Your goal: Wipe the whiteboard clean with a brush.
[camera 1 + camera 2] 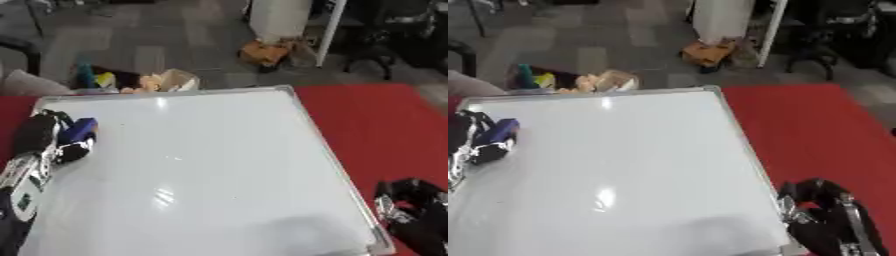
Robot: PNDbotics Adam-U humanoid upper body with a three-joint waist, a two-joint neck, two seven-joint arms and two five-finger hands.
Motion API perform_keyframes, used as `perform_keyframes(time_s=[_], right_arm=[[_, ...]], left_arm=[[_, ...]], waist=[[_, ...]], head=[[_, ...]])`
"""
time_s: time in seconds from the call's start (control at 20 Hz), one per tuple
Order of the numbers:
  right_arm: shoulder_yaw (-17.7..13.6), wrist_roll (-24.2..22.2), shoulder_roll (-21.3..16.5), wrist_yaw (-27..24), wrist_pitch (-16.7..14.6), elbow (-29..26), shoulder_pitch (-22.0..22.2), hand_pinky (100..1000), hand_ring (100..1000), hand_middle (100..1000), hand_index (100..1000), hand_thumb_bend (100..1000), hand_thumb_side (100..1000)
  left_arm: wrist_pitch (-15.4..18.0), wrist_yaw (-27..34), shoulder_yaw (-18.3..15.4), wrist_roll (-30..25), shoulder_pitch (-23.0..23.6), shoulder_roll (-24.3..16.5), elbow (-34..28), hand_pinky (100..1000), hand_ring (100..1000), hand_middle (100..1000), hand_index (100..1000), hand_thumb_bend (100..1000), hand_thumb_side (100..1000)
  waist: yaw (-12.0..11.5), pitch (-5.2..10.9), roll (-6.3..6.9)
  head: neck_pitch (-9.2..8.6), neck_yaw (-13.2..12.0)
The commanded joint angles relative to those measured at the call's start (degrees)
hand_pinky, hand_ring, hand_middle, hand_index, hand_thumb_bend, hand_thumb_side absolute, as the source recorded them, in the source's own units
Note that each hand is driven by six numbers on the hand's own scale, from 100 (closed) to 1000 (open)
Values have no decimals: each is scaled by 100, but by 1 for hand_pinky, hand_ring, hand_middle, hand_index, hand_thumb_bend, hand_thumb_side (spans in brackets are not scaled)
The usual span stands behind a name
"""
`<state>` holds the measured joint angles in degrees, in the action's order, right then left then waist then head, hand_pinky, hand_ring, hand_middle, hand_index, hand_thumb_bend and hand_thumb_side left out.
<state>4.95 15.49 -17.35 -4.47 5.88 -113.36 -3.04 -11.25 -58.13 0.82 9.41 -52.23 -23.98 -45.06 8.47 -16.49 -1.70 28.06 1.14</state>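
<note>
Whiteboard (201, 170), white with a silver metal frame, lies flat on the red table (385, 130). At its left edge the left hand (44, 137) curls round a blue brush (79, 131). Beside its lower right corner the right hand (824, 215) hovers with relaxed fingers.

Light: bright and even, from overhead.
Glare: small white glints on the whiteboard (201, 165), near its far edge and centre.
Shadow: a soft grey patch at the whiteboard's near edge.
Sharpness: both views soft and blurred; the floor clutter is smeared.
</note>
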Motion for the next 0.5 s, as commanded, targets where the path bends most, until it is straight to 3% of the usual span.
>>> perform_keyframes(time_s=[0.05, 0.5], right_arm=[[-43, -22, -56, 19, -8, -123, -28, 174, 474, 362, 486, 100, 100], [-26, -44, -41, 18, 2, -123, -36, 174, 474, 361, 486, 100, 100]], left_arm=[[62, -107, 148, -113, 28, 218, 163, 334, 601, 470, 593, 400, 345], [161, -278, 227, -178, -172, 509, 146, 334, 605, 472, 593, 397, 351]], waist=[[24, 35, -24], [97, 23, -9]], head=[[-60, -3], [-65, -29]])
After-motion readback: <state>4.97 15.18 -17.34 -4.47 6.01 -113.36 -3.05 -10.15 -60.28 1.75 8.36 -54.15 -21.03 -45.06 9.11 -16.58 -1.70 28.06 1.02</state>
